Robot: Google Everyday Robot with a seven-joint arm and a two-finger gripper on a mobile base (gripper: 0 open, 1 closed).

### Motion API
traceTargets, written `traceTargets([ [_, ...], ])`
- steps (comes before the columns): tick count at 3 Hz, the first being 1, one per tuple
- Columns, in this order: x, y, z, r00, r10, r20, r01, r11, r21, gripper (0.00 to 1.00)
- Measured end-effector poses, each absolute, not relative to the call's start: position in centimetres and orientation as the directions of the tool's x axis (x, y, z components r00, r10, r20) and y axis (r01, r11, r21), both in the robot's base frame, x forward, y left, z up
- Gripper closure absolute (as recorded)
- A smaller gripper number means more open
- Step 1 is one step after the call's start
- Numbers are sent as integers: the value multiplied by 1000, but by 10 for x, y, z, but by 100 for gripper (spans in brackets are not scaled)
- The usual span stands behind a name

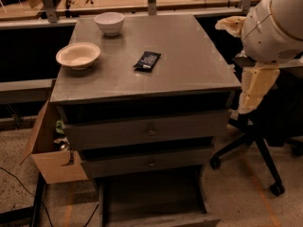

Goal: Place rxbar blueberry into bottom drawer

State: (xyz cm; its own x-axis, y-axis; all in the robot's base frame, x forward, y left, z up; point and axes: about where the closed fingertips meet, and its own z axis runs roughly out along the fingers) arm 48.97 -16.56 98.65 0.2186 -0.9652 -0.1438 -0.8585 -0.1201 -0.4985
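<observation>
The pincer [254, 86] is hanging just off the right edge of the tabletop [189, 74]. From there to the rxbar blueberry [147, 60] the grey surface is lying bare. A tan bowl [78, 56] and a white bowl [109, 22] are crowding only the left and back. The bottom drawer [161, 220] is standing open below, its floor free, with the upper drawers [147, 131] overhanging its rear. A chair base [255, 148] is flanking it on the right, and a cardboard box [52, 162] on the left.
</observation>
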Motion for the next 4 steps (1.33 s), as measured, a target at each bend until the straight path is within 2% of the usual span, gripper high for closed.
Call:
traceTargets([
  [2, 519, -113, 1001, 573, -817, -67, -665, -415, -621, 0],
  [3, 518, -112, 1002, 626, -780, -10, -612, -484, -626, 0],
  [4, 518, -112, 1002, 626, -780, -9, -612, -484, -626, 0],
])
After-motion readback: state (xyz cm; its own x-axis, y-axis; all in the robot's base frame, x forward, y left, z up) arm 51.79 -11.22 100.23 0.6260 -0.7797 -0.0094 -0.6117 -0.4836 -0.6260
